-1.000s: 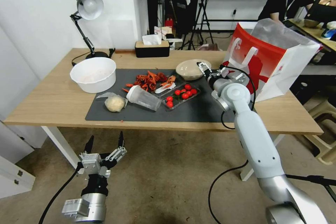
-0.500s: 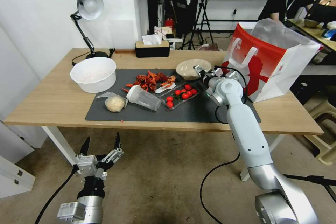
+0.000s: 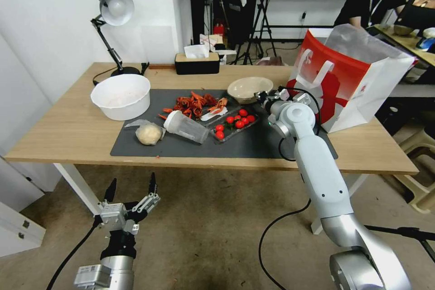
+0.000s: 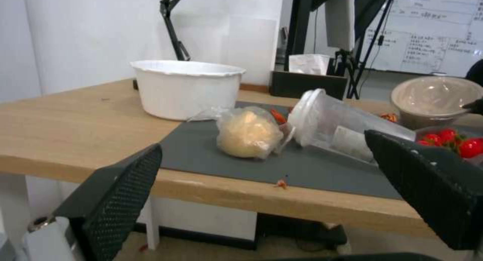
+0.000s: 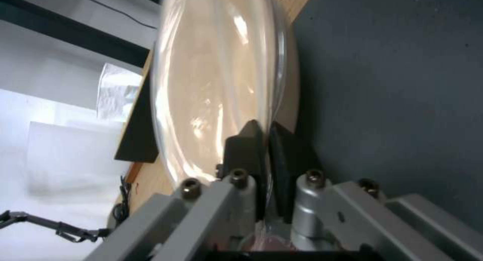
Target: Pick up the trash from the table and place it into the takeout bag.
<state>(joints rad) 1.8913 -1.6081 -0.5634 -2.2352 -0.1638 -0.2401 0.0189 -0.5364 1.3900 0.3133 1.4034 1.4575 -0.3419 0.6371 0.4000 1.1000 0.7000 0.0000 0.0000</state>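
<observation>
bowl (image 3: pixel 248 87) on mat (image 3: pixel 253 142) | takeout bag (image 3: pixel 349 79) right of bowl

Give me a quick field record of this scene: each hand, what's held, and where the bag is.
right hand: shut on the rim of the beige bowl, at the mat's far side
left hand: open, low in front of the table
takeout bag: upright at the table's right end

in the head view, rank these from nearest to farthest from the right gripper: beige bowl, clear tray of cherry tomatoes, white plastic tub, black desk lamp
1. Beige bowl: the right gripper is shut on its rim.
2. Clear tray of cherry tomatoes: on the grey mat, just toward the robot's left.
3. White plastic tub: far left, on the wood.
4. Black desk lamp: back left corner, beyond the tub.
</observation>
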